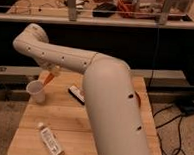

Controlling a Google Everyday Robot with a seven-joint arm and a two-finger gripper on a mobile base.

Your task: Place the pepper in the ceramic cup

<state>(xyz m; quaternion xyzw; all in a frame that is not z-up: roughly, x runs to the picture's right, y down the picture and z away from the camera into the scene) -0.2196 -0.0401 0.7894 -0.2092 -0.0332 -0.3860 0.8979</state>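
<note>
A clear bottle [50, 140] lies on the near tabletop [72, 123]. Behind it at the left stands the white ceramic cup [36, 92], and just above its right rim the gripper [52, 72], tucked under the arm [106, 97], has its jaws pinching the tilted orange pepper [49, 79]

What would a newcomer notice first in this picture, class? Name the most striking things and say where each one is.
The big white arm fills the middle, reaching up and left over the wooden table. Its tool, at the table's left rear, holds the orange pepper just above the white ceramic cup. A clear bottle lies near the front edge.
</note>
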